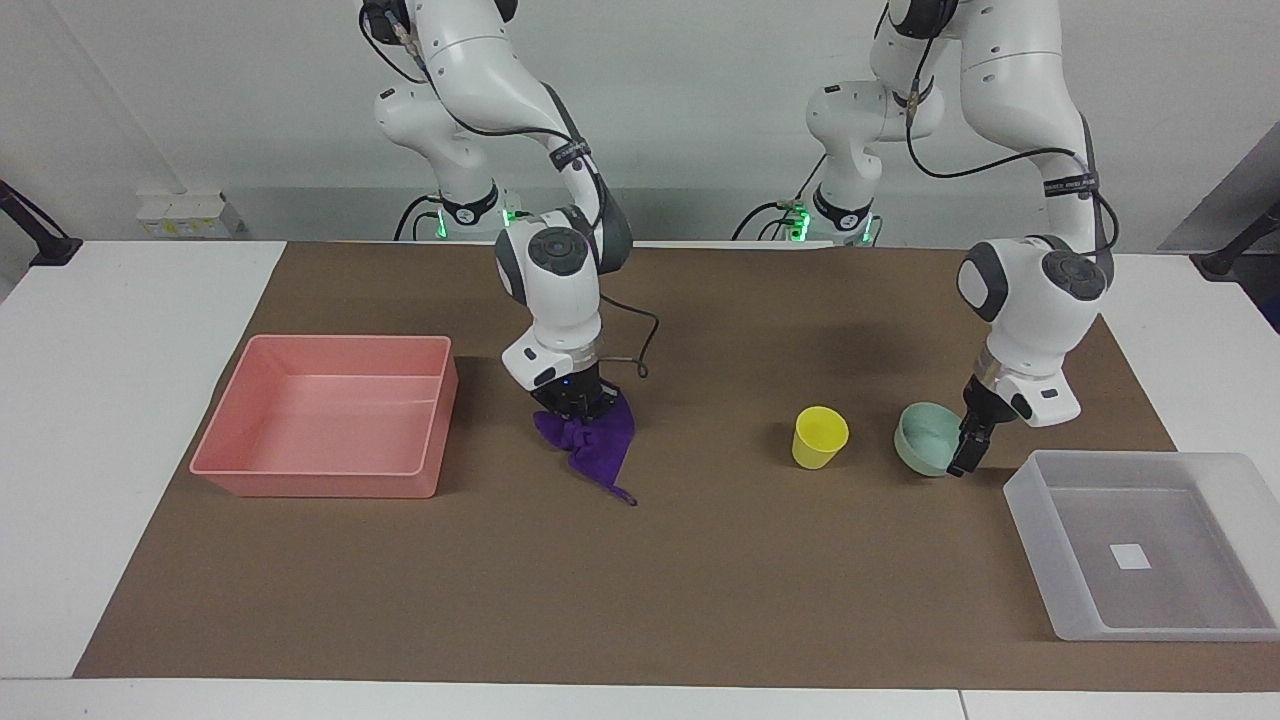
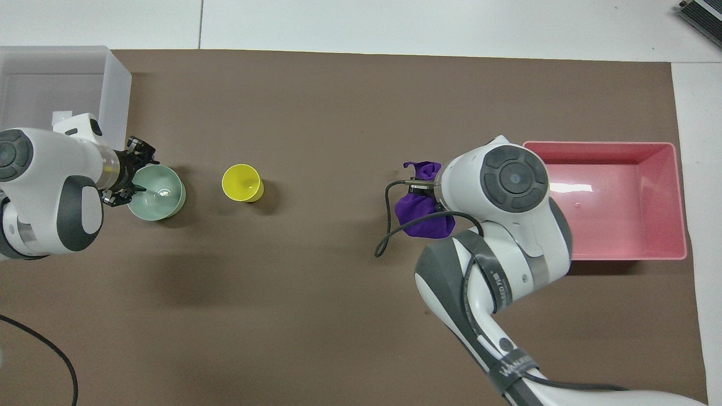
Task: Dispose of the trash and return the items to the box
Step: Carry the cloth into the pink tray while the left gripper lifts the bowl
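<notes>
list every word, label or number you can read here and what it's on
"WANLE…", white letters on the black strap around the right arm; the ending is unclear.
Print on the second black strap on that arm: too blurred to read.
Strap print on both arms in the facing view: too small to read.
White sticker in the translucent box: blank.

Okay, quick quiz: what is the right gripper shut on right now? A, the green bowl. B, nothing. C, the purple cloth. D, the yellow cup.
C: the right gripper is shut on the bunched purple cloth, which hangs from it beside the pink tray.
</notes>
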